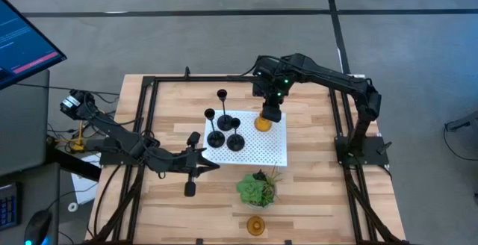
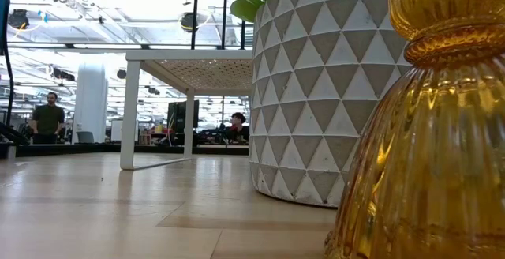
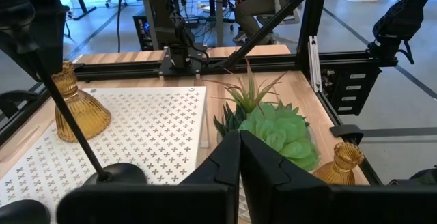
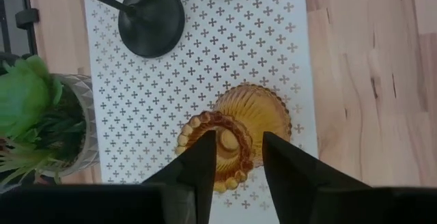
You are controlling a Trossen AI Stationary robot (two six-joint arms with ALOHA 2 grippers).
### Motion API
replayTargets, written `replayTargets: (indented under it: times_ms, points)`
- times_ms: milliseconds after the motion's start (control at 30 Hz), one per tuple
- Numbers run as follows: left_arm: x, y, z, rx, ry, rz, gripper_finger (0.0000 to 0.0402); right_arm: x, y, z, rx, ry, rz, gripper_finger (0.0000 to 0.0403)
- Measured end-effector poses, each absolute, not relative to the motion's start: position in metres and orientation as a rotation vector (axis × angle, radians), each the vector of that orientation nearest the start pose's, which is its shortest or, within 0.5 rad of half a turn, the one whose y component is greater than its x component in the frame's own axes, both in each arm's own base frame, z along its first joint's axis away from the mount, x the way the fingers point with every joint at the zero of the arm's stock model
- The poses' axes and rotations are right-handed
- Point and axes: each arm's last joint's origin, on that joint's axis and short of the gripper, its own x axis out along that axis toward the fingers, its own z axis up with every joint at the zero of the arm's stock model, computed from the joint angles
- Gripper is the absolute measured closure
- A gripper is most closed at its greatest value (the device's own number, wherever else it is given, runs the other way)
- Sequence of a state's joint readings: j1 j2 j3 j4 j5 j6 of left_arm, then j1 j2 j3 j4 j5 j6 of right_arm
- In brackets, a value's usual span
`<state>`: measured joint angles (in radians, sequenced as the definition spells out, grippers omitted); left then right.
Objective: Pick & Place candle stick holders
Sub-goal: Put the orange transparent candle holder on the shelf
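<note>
A white cross-patterned platform stands mid-table. Three black candle stick holders (image 1: 222,95), (image 1: 213,135), (image 1: 234,142) stand on their round bases on its left part. An amber holder (image 1: 262,123) stands on the platform's far right corner, also seen in the left wrist view (image 3: 76,108). My right gripper (image 1: 270,113) is open directly above it, pointing down. A second amber holder (image 1: 256,225) stands near the table's front edge. My left gripper (image 1: 203,163) is shut and empty at the platform's near left corner. My right gripper (image 4: 239,156) comes from above, pointing down, at the amber holder's beaded top rim (image 4: 205,123). One finger (image 4: 203,157) stands over the rim's opening and the other (image 4: 281,161) outside it. Whether they touch the holder I cannot tell.
A green leafy plant (image 1: 258,187) in a patterned pot (image 2: 316,93) stands just off the platform's near edge, between the platform and the front amber holder (image 2: 426,133). Black frame rails (image 1: 146,125) run along the table's sides. Bare wood lies right of the platform (image 1: 310,148).
</note>
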<state>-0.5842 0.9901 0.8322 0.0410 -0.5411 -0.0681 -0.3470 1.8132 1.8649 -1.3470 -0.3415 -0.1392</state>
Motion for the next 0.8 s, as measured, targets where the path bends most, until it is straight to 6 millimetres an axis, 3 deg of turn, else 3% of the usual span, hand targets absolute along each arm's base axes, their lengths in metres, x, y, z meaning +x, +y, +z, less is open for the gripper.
replayTargets:
  times_ms: [200,467,800]
  points:
    - [0.19,-0.108,0.334,-0.005,0.101,-0.04,0.0392,0.332,-0.106,0.364,0.297,1.161,0.083,0.0292]
    - [0.19,-0.108,0.334,-0.004,0.103,-0.04,0.0392,0.322,-0.094,0.411,0.247,1.065,0.096,0.0292]
    - [0.19,-0.108,0.332,0.004,0.116,-0.042,0.0392,0.305,-0.038,0.44,0.063,1.044,0.277,0.0315]
